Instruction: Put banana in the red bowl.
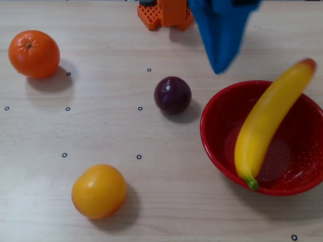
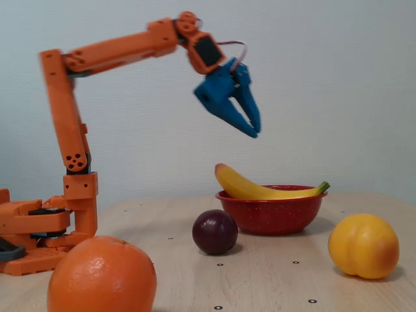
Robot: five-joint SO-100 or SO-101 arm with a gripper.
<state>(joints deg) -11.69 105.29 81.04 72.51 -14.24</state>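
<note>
The pale wood-grain surface (image 1: pixel 166 201) carries everything, and by the look of it the task is as good as done. The large glossy red speckled bowl (image 1: pixel 217 136) sits at the right of the overhead view, its right side cut by the picture's edge. The long curved yellow plastic banana (image 1: pixel 267 123) lies across it, green stem tip on the near rim and reddish end poking out over the far rim; in the fixed view both ends rest on the rim. I judge it placed, though perched rather than settled low.

The orange jointed arm (image 2: pixel 110 51) reaches out from its base at the left of the fixed view. Its blue two-finger hand (image 2: pixel 252 127) hangs high above the bowl, empty and clear of the banana; the fingers look nearly together, holding nothing.

What seems left is only to draw back, with open air all around the hand.

The round orange (image 1: pixel 34 54), the yellow-orange round fruit (image 1: pixel 99 191) and the dark purple plum (image 1: pixel 172 95) stand apart from the bowl; the plum is nearest it.
</note>
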